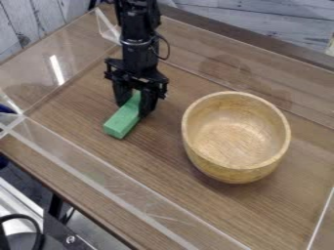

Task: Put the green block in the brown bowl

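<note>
I've got the end effector (136,99) down at the far end of the green block (124,118), fingers either side of it as far as I can see, but I can't tell from this view whether they're pinching it or just around it. Block looks flat on the worktop (170,191), left of the brown bowl (236,138) in the picture and apart from it; I'd keep the fingers square to its long sides, finish the squeeze evenly, then try a small straight lift to prove the grip, since an end hold could let it droop or twist.
</note>
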`<action>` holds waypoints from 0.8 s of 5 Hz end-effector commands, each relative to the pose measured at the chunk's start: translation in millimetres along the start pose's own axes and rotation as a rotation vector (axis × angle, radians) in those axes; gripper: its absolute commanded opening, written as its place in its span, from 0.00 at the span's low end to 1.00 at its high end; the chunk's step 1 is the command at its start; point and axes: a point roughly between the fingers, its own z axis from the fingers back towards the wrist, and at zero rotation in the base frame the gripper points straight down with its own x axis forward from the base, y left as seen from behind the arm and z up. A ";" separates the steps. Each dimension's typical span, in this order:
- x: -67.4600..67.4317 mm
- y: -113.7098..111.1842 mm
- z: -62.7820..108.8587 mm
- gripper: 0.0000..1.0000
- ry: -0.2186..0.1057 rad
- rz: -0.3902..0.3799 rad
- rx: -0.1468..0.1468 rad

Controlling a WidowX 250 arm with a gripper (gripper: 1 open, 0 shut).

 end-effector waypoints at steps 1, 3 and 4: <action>13.1 -2.1 33.9 0.00 -0.092 0.011 0.023; 7.9 -9.6 45.0 0.00 -0.137 0.002 -0.049; 15.3 -13.1 53.4 0.00 -0.160 -0.006 -0.059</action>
